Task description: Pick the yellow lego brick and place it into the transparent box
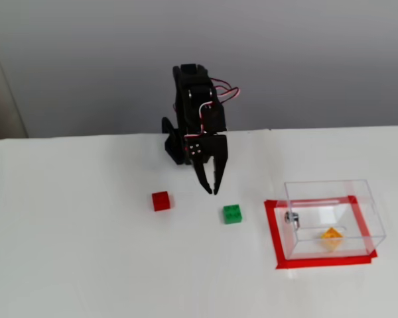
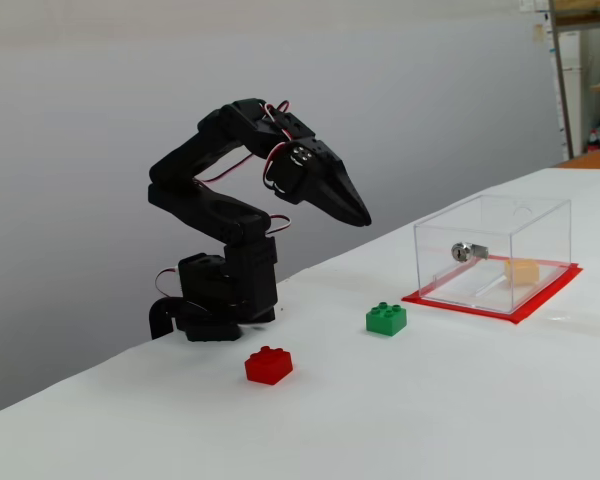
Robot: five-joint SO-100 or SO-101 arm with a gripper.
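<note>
Both fixed views show the yellow brick (image 1: pixel 331 235) lying inside the box (image 1: pixel 368 199). Empty, the gripper (image 1: pixel 211 191) hangs above the table (image 1: pixel 73 265), fingers pressed together.

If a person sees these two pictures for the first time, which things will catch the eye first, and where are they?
The black arm stands at the back of the white table, its pincer pointing down, closed and empty, above the table. To the right in both fixed views, the transparent box sits on a red outlined patch, with the yellow lego brick already inside. A red brick and a green brick lie on the table between arm and box.
</note>
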